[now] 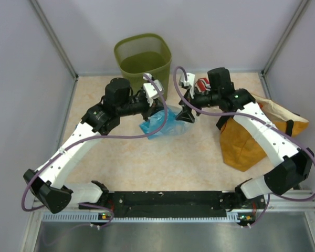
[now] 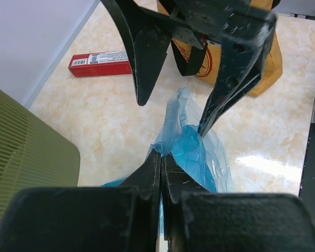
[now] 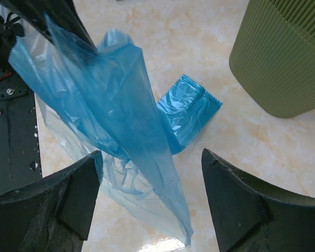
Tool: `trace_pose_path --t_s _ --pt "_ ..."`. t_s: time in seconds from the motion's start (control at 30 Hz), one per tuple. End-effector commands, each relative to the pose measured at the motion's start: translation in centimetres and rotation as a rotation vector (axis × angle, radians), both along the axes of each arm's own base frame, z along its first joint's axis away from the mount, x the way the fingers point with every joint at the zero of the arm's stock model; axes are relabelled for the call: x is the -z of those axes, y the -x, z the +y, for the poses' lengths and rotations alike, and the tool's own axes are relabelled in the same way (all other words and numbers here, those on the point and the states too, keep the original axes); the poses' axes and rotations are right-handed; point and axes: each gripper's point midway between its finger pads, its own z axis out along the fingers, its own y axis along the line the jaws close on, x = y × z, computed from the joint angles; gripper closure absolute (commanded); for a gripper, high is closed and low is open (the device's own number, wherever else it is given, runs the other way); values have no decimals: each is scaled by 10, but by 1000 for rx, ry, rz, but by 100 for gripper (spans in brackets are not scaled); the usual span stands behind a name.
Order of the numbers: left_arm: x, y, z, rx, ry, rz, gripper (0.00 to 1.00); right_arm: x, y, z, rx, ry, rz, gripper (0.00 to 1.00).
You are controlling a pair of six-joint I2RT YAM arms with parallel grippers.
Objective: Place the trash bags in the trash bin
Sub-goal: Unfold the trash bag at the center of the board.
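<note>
Pinching the trash bag (image 3: 110, 94) in our left hand (image 2: 161, 157), we hold our right hand (image 3: 151, 152) wide open around its film.

Left hand (image 2: 161, 157) clamped, right hand (image 3: 150, 152) wide.

An orange sack (image 1: 244, 144) with black handles is lying slumped on the table's (image 1: 147, 163) right side; a flat red box (image 2: 100, 63) is resting near the far wall (image 2: 31, 37).
</note>
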Motion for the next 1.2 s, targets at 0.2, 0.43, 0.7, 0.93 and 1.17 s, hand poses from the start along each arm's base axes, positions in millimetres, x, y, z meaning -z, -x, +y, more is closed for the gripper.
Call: trace_pose_path --t_s 0.2,0.43,0.7,0.93,1.17 --pt "-18 13 -1 60 29 -42 100 -45 17 -3 -69 -44 -149 26" --pt "-19 18 -1 79 34 -35 100 -37 8 -7 -52 -2 -184 28" --pt "-20 21 -2 94 38 -28 100 -33 4 -10 -49 23 -213 36" --pt "-24 23 -4 109 50 -22 100 -24 4 -6 -67 23 -189 45" --pt "-25 21 -8 110 64 -9 100 -14 8 3 -86 27 -169 46"
